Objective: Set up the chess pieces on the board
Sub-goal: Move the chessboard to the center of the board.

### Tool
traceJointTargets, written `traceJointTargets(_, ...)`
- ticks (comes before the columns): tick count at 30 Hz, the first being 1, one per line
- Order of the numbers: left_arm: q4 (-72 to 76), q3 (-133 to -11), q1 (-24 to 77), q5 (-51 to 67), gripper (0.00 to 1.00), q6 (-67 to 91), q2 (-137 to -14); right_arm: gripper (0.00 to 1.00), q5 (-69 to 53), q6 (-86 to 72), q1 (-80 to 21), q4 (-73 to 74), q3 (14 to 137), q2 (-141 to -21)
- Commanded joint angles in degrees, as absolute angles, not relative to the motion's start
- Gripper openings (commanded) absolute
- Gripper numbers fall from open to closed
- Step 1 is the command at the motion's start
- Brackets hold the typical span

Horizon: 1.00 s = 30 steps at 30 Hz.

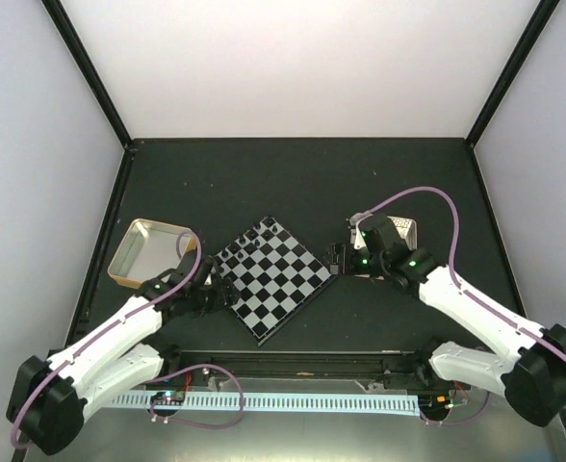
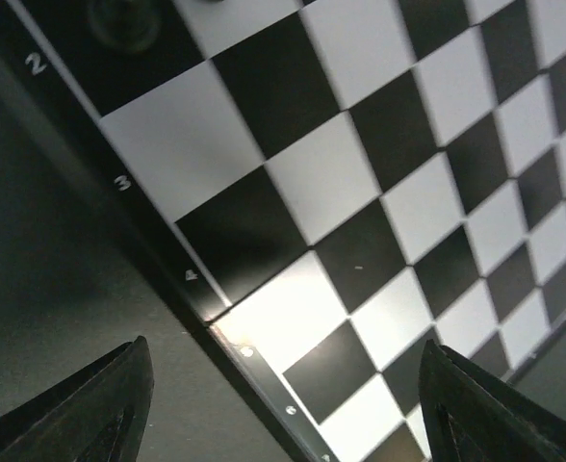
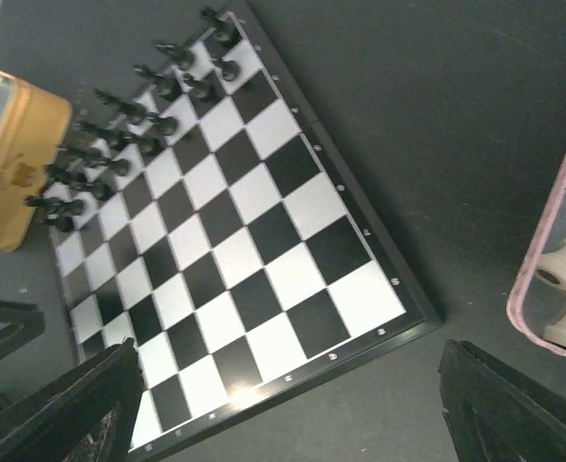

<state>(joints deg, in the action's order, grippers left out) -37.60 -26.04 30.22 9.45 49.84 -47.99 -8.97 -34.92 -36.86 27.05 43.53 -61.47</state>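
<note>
The board (image 1: 271, 277) lies turned like a diamond in the middle of the dark table. Black chess pieces (image 3: 129, 115) stand in two rows along its far edge in the right wrist view. One black piece (image 2: 124, 24) shows blurred at the top of the left wrist view. Two cream-white pieces (image 3: 564, 262) lie on their sides in a pink tray (image 3: 539, 231). My left gripper (image 2: 288, 414) hovers open over the board's numbered edge (image 2: 119, 183), nothing between its fingers (image 2: 90, 414). My right gripper (image 3: 288, 414) is open beside the board's right corner (image 3: 418, 322), holding nothing.
A shiny metal tin (image 1: 153, 250) with a gold wall (image 3: 18, 164) sits left of the board, close to the black rows. The pink tray (image 1: 403, 229) lies right of the board, behind my right wrist. Dark posts frame the table's back corners.
</note>
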Motion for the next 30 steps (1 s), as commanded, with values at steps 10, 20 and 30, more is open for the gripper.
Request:
traceJointTargets(10, -28.7, -24.1, 31.2, 7.3, 0.51, 54.6, -57.7, 0.78, -1.5, -35.9, -38.0, 24.8, 43.2, -73.1)
traceJointTargets(20, -23.7, -27.0, 31.0, 6.1, 0.38, 52.1, -65.2, 0.62, -2.3, -35.7, -38.4, 23.8, 44.6, -81.5)
traceJointTargets(30, -21.2, -33.0, 29.0, 2.0, 0.31, 45.9, -73.0, 0.44, -2.0, -36.1, -38.5, 23.5, 48.0, -90.1)
